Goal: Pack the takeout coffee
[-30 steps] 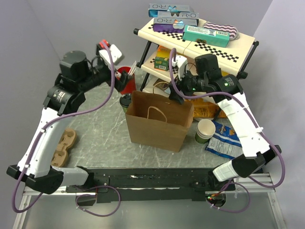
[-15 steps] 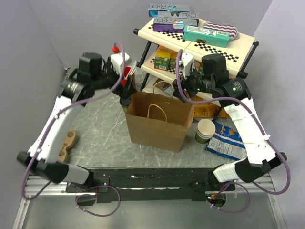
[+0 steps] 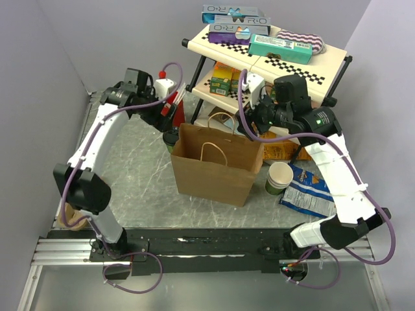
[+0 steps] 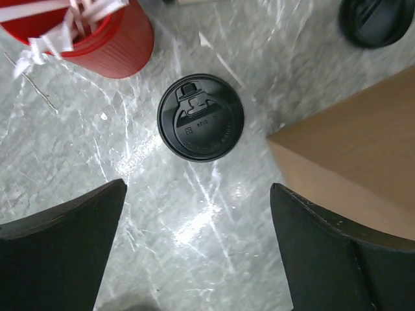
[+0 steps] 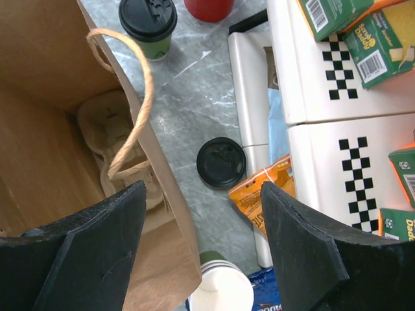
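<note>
The takeout coffee, a dark green cup with a black lid, stands on the table just left of the brown paper bag. In the left wrist view its lid lies straight below and a little ahead of the fingers. My left gripper hovers above it, open and empty. My right gripper is open and empty over the bag's far right rim. The right wrist view shows the coffee beyond the bag, with a pulp cup carrier inside the bag.
A red cup with sticks stands right behind the coffee. A loose black lid lies by the shelf rack. A stack of lidless green cups, a blue chip bag and an orange snack bag lie right of the bag.
My left arm has swung away from the near left and stretched out to hover over the coffee. My right gripper has shifted slightly right and stayed over the bag's rim.
</note>
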